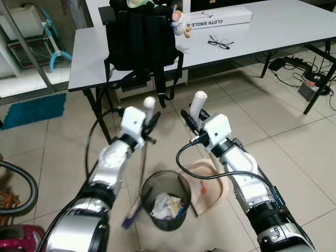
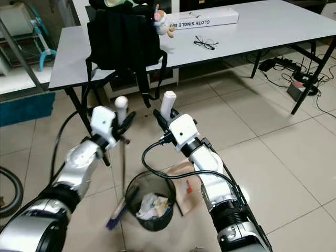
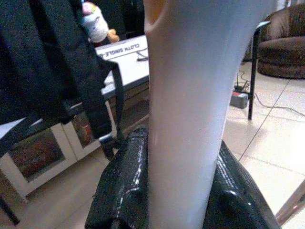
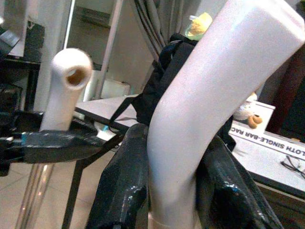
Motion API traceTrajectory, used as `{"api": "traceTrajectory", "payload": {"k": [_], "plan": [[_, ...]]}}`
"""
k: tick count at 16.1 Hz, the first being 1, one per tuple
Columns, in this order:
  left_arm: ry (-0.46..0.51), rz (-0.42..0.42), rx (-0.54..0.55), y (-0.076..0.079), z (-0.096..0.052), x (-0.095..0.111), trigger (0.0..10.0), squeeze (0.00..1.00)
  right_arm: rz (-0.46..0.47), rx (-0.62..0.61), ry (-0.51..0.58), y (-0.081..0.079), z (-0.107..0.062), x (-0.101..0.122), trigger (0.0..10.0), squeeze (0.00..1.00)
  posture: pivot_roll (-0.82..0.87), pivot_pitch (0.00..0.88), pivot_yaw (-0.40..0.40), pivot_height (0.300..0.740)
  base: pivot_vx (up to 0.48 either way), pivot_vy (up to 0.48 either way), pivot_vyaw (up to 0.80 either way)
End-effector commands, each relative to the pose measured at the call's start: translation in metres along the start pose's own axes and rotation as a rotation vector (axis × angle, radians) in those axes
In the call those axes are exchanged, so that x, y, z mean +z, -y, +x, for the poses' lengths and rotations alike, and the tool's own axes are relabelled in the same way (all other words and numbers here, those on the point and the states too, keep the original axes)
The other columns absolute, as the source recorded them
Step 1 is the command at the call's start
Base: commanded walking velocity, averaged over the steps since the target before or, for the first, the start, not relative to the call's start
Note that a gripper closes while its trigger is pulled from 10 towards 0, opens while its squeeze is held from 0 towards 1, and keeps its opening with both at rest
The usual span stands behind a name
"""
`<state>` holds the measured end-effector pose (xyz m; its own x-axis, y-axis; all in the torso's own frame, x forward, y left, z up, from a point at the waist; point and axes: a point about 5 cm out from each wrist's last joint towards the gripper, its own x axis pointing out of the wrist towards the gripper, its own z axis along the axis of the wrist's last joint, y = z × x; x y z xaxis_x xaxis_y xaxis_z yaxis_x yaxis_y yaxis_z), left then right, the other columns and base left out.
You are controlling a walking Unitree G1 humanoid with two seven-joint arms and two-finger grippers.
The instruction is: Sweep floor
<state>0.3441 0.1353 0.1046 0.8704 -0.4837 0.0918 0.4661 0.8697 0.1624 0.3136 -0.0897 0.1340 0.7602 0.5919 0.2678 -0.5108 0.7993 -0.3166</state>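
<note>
Gripping broom (image 1: 144, 157), left end effector (image 1: 149, 126) clamps its handle.

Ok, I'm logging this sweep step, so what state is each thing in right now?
Left gripper: shut on the white-handled broom, held upright.
Right gripper: shut on the beige plastic dustpan handle, pan down by the bin.
Black mesh waste bin: upright, holding crumpled rubbish.
Black backpack: upright on the grey table, straps hanging over the edge.
</note>
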Motion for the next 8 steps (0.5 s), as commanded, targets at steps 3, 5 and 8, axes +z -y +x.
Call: {"api": "traceTrajectory", "payload": {"k": [3,5,8], "plan": [[0.08,0.05,0.036,-0.017,-0.003,0.017,10.0,0.0,0.092,-0.007,0.05,-0.007,0.005,0.008,10.0,0.0,-0.1,0.0,0.074,0.74,0.0,0.0,0.0],[0.086,0.062,0.073,-0.026,-0.005,0.02,10.0,0.0,0.12,-0.019,0.047,-0.009,0.006,0.007,10.0,0.0,-0.09,0.0,0.071,0.74,0.0,0.0,0.0],[0.092,0.086,0.101,-0.037,-0.006,0.027,10.0,0.0,0.158,-0.017,0.046,-0.016,0.009,0.007,10.0,0.0,-0.09,0.0,0.071,0.74,0.0,0.0,0.0]]}}
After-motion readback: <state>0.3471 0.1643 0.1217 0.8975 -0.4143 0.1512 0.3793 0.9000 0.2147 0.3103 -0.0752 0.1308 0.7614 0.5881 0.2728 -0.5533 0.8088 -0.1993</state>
